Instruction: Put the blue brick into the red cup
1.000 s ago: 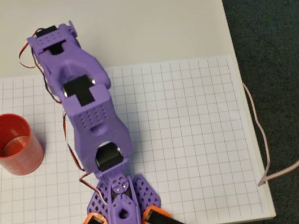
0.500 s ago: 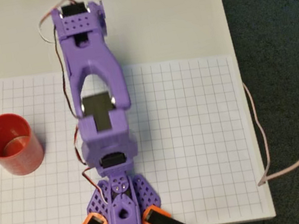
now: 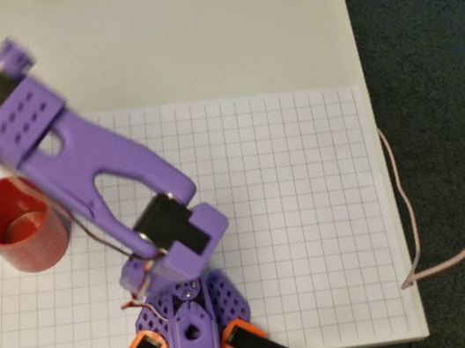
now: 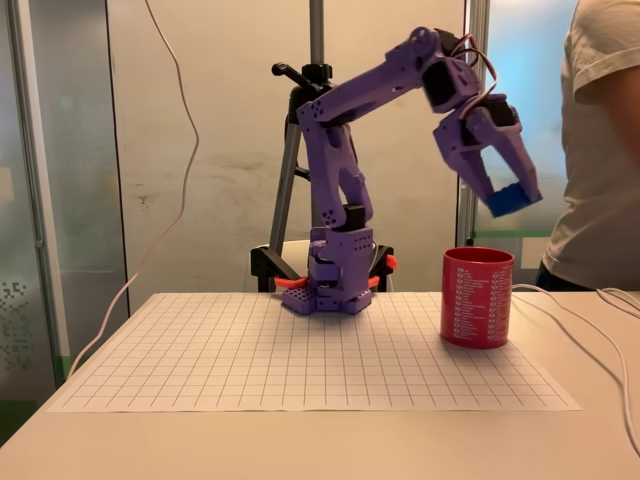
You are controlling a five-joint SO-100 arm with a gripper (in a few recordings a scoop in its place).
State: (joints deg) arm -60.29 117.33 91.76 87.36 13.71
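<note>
One gripper (image 4: pixel 508 196) — clamps blue brick (image 4: pixel 507 200) | above red cup (image 4: pixel 477 297) | overhead blurred

An office or lab test bench: a pale counter (image 4: pixel 300 440) carries a printed grid sheet (image 3: pixel 293 217), a purple robot arm (image 4: pixel 345 200) clamped at its edge, loose cables (image 3: pixel 400 190), a camera tripod (image 4: pixel 300 150) behind, glass partitions, dark carpet (image 3: pixel 437 59).

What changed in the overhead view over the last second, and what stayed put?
The purple arm swung from pointing up the picture to the upper left, its wrist now past the red cup. In the fixed view the gripper holds the blue brick above the cup. The cup and grid sheet stayed where they were.
</note>
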